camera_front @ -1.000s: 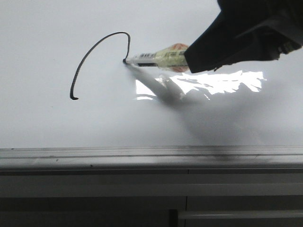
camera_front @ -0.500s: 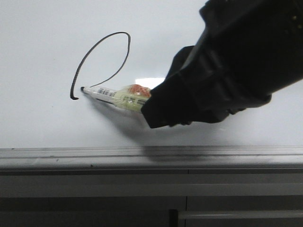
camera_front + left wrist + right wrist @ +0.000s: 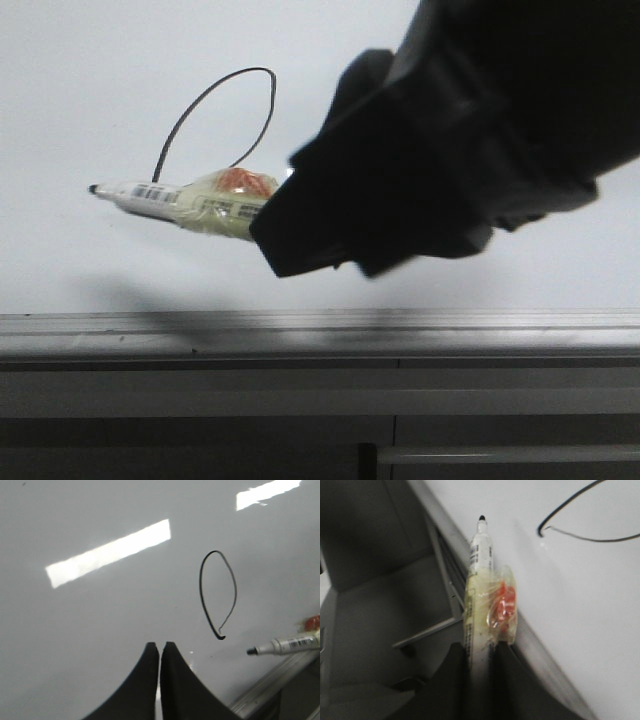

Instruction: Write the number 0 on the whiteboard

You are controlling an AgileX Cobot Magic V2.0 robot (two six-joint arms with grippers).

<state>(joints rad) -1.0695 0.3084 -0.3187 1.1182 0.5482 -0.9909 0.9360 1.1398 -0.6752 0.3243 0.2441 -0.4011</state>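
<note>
One whiteboard point(image 3: 80, 90) fills the scene, glossy white, with a single grey frame strip point(image 3: 200, 335) along its near edge. On it sits one number 0 point(image 3: 218, 594), a thin black slanted loop with a small hooked tail at its lower end; in the front view part of the loop is hidden behind the marker and the arm.

There is one marker point(image 3: 150, 195), white-barrelled with a barcode label and a black tip. A wad of clear tape over something orange point(image 3: 502, 607) is wrapped around its body. The right gripper point(image 3: 479, 652) has its jaws clamped on the marker, one on each side of the barrel. In the front view the marker points to the left, its tip just left of the loop's lower end; it seems lifted clear of the board, though the angle makes that hard to confirm.

The left gripper point(image 3: 159, 650) hovers over bare board near the loop's tail, its two jaws together with only a sliver of a gap between them, holding nothing. Two bright rectangular glare patches point(image 3: 107, 554) show in the left wrist view.
</note>
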